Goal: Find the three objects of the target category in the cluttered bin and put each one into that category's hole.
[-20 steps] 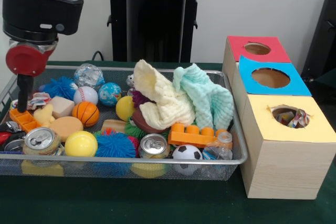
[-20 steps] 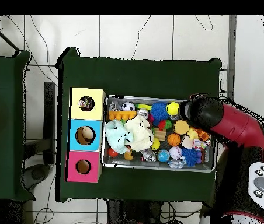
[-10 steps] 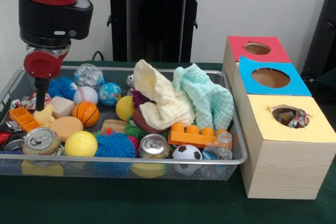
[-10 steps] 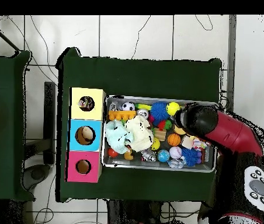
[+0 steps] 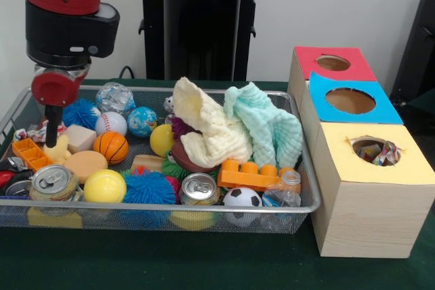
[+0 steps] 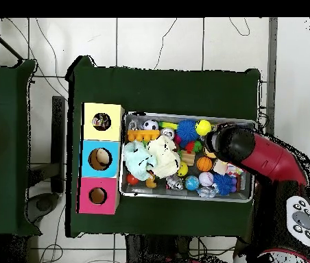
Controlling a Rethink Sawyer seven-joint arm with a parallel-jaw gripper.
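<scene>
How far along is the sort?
Done: something crumpled shows in the yellow box's hole; the red and blue holes look empty. In hand: nothing visibly; the gripper hangs over the bin's end by a pale yellow toy. Left: the bin is full.

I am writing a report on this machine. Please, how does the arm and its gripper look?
The arm is thick and round, red above and black below, with a small pale mark on the black part. Under it sits a red round joint, and a thin black gripper hangs from that.
</scene>
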